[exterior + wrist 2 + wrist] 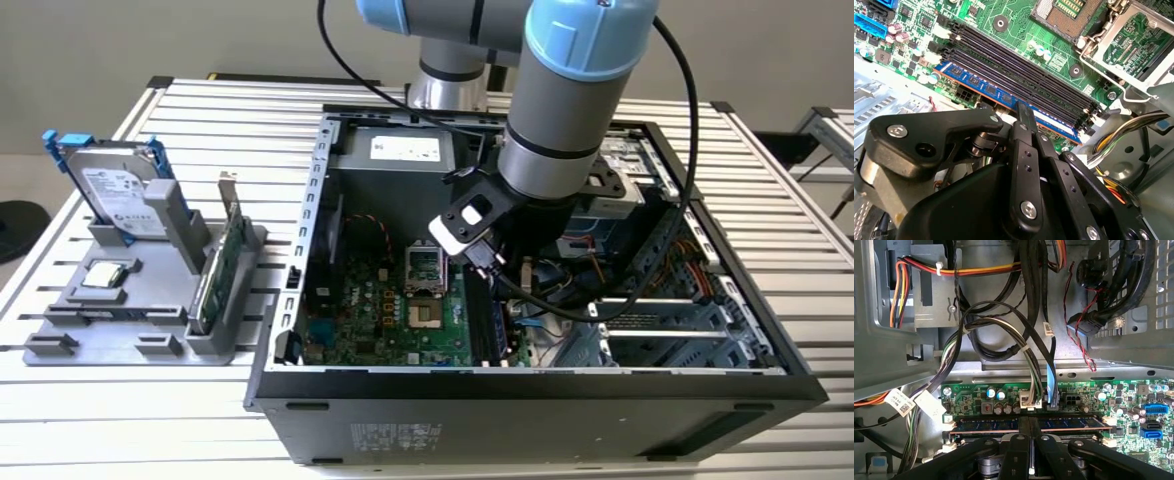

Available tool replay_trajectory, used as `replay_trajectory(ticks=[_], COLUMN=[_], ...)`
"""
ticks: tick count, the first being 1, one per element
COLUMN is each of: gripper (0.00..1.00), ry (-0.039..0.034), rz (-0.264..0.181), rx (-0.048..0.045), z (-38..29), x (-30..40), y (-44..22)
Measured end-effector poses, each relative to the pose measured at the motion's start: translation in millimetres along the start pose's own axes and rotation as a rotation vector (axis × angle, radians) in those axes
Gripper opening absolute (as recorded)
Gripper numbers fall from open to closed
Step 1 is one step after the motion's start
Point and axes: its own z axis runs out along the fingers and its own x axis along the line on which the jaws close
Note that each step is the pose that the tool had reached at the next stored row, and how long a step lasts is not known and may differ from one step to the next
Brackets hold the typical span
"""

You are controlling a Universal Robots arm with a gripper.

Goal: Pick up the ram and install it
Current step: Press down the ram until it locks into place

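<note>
A: Three views, one at a time. In the exterior view, the arm reaches down into the open computer case [534, 385] on the bench [200, 110], and the tool [497, 285] sits low over the motherboard [387, 320], by the memory slots.

B: And the second wrist view?

A: Its black fingers [1026, 125] are closed on the ram [1004, 97], a blue-edged stick standing on edge in the slot nearest the board's edge. The three slots [1019, 67] beside it are bare.

B: Seated?

A: I can't tell. In the first wrist view the ram [989, 424] lies level along the slot, with white end latches [947, 428] at both ends and the fingers [1021, 427] pinching its middle.

B: So which step is this?

A: Installing, I judge: pickup is done and the stick is at its slot. Finishing calls for a straight, even press, both ends together, until the latches catch. Cables [1034, 385] hang close by.
</note>
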Motion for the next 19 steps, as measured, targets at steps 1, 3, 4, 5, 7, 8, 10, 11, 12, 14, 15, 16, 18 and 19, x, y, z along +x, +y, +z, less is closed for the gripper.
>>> replay_trajectory(ticks=[1,3,4,5,7,8,10,11,12,14,15,16,18,19], gripper=[0.0,0.0,0.0,0.0,0.0,0.0,0.0,0.0,0.0,0.0,0.0,0.0,0.0,0.0], ry=[0.0,0.0,0.0,0.0,0.0,0.0,0.0,0.0,-0.0001,0.0001,0.0007,0.0014,0.0026,0.0038], rz=[0.0,0.0,0.0,0.0,0.0,0.0,0.0,0.0,0.0,0.0,0.0,0.0,0.0,0.0], rx=[0.0,0.0,0.0,0.0,0.0,0.0,0.0,0.0,0.0001,0.0,0.0001,0.0001,0.0002,0.0004], z=[0.0,0.1,0.1,0.1,0.1,0.2,0.2,0.2,0.2,0.3,0.8,1.4,2.1,2.1], x=[0.0,0.0,0.0,0.0,0.0,0.0,0.0,0.0,0.0,0.0,0.0,0.0,-0.1,-0.2], y=[0.0,0.0,0.0,0.0,0.0,0.0,0.0,0.0,0.0,0.0,0.0,-0.1,-0.1,-0.1])
